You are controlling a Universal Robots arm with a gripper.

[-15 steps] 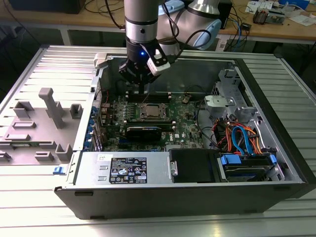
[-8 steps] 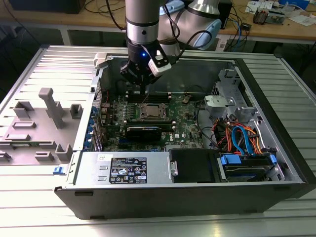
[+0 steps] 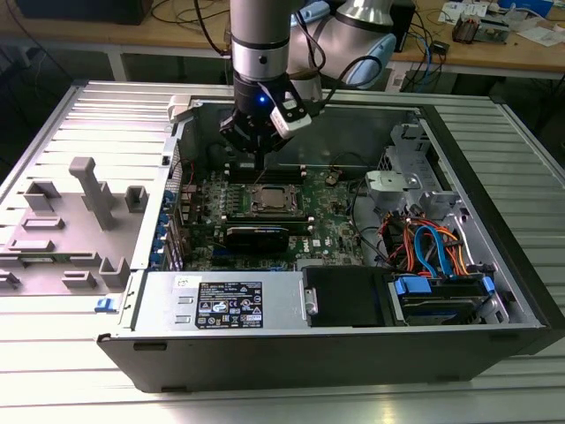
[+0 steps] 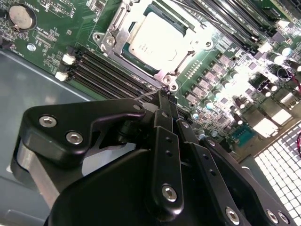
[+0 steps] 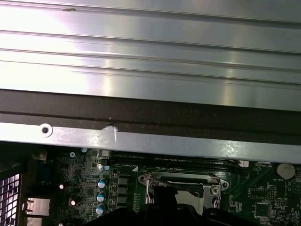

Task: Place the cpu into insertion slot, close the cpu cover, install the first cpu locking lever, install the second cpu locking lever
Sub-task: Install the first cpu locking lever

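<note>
In the second wrist view, the cpu [image 4: 157, 40] sat in the insertion slot [image 4: 123, 55] under the closed cpu cover [image 4: 195, 43], while just beside it the gripper [image 4: 163, 95] had its fingers pressed together, holding nothing.

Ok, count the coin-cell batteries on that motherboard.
1. The coin-cell battery sits on the green motherboard, past the ends of the memory slots. More could be hidden under the claw.
</note>
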